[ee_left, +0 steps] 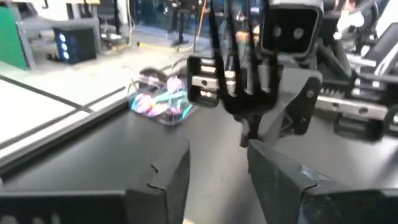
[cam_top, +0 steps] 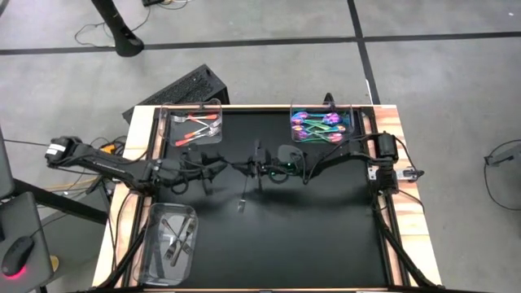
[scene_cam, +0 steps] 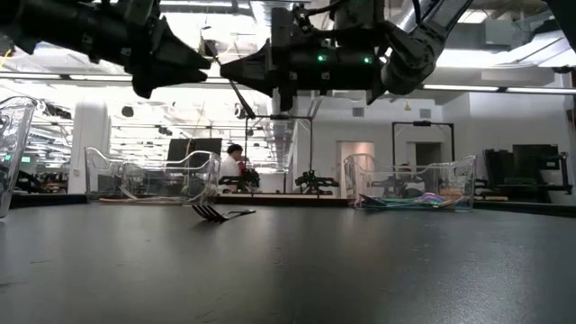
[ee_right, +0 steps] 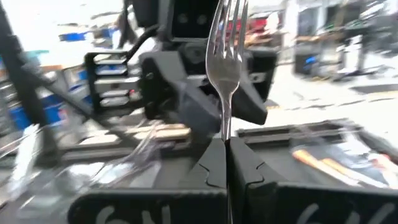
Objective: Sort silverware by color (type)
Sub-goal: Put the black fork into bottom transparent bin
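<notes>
- High view shows the bench (cam_top: pixel 326 236) from above, both arms meeting over its middle, with three clear trays at the edges: a far-left tray (cam_top: pixel 194 122) of coppery pieces, a far-right tray (cam_top: pixel 322 123) of iridescent ones, and a near-left tray (cam_top: pixel 170 242) of dark ones.
- Right claw (ee_right: pixel 225 163) is clamped on the handle of a silver fork (ee_right: pixel 226 56), tines standing up in front of the other arm, well above the bench.
- Left claw (ee_left: pixel 217 165) faces it with its fingers spread and nothing between them; the same fork shows just beyond it.
- One more fork (scene_cam: pixel 219 213) lies loose on the bench, mid-table, outside any tray.
- Risk, as I judge it: this looks like a hand-over in mid-air. If the right claw lets go before the left one closes, the fork drops to the bench; a skewed grip on so slim a handle could also let it swivel.
- Hard to make out: the loose fork's colour is unclear.
</notes>
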